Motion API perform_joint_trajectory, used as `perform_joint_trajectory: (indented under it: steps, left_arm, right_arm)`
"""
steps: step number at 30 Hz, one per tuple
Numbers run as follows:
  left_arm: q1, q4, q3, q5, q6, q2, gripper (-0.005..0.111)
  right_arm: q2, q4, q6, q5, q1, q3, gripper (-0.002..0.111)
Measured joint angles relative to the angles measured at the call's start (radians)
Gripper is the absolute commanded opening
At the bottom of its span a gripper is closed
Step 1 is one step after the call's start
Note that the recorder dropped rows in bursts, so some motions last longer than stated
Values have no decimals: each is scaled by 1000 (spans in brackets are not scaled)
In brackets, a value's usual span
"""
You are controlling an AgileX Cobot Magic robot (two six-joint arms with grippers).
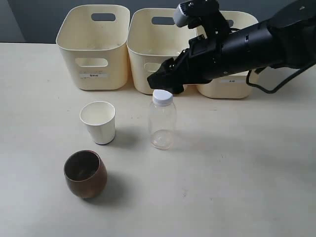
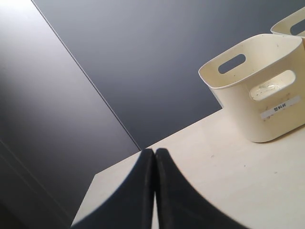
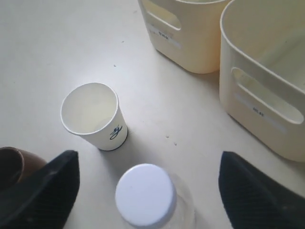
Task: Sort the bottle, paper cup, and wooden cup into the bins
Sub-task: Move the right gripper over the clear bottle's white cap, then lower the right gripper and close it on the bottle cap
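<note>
**A:** Three things stand on the pale table (image 1: 247,173). From left to right they are the squat dark reddish-brown wooden cup (image 1: 85,174), the white tapered paper cup (image 1: 98,122) and the small clear plastic bottle with a white screw cap (image 1: 162,121). Which looks first?

**B:** The bottle, probably. It stands upright, long axis vertical, just below the right gripper (image 3: 148,160). Its cap lines up between fingers spread wide, which hold nothing.

**A:** And the left gripper (image 2: 153,155)?

**B:** It is pinched closed and empty, well apart from the bottle, so the right arm is nearer. The cream plastic bins (image 1: 140,64) stand behind.
</note>
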Motion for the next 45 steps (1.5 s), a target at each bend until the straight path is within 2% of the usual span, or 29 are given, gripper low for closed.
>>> perform_joint_trajectory:
  steps: [7,16,27,45]
  left_arm:
    - [0,0,0,0,0,0,0]
    - [0,0,0,0,0,0,0]
    - [0,0,0,0,0,0,0]
    - [0,0,0,0,0,0,0]
  right_arm:
    - [37,-10,2,-5,9,0,76]
    - [47,-52,-2,-86,87,0,76]
    - [47,-136,44,-117,91,0,76]
    - [97,-144,67,-124,91,0,74]
